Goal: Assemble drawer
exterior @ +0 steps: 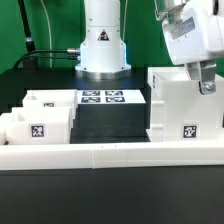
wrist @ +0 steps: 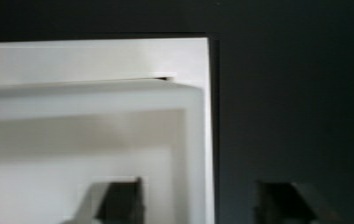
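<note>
Bench: black and matte, bare between the board and the wall.
Robot base: white, standing mid-rear.
Marker board: flat, tags up, just in front of the robot base.
Housing: white, upright at the exterior view's right, close behind the wall, tag on its front face.
Rear tray: white, at the exterior view's left.
Front tray: white, just before the rear tray; whether they touch is unclear.
Border wall: long, low, white, running across the front.

1 housing, 2 trays
</note>
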